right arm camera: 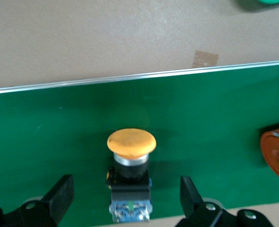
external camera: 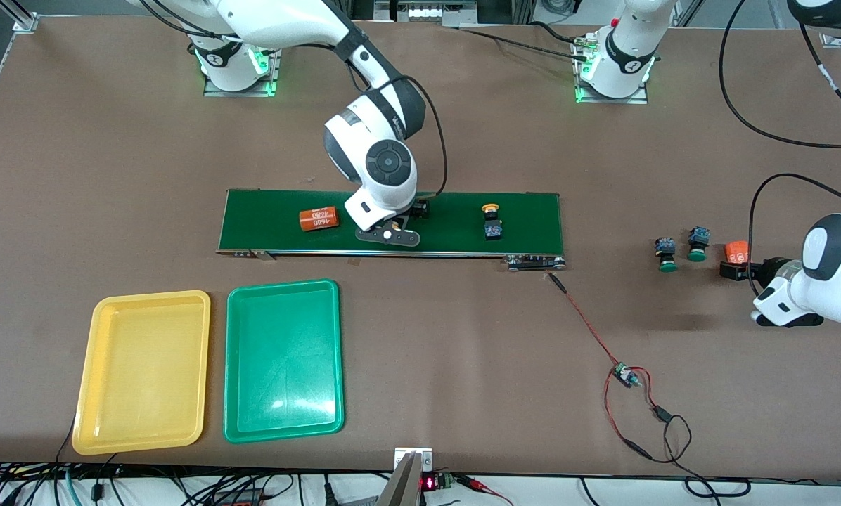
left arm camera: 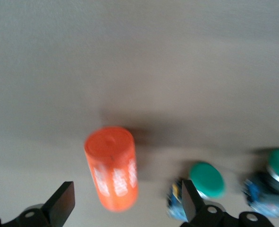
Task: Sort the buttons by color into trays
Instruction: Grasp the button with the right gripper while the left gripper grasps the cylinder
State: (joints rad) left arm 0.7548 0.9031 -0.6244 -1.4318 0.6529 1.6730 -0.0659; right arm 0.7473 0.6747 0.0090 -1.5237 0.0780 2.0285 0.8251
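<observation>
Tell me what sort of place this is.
Probably a robotics lab or test bench set up as a mock sorting line: two arms bolted to a brown table, a short green conveyor belt with loose control wiring, and a yellow tray and green tray waiting beside it.

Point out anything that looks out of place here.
Two orange cylinders sit among the buttons, one on the conveyor belt, one on the table by the green buttons. Neither tray holds anything.

Glossy white arms with black joint caps, black cables and green-lit bases.
</observation>
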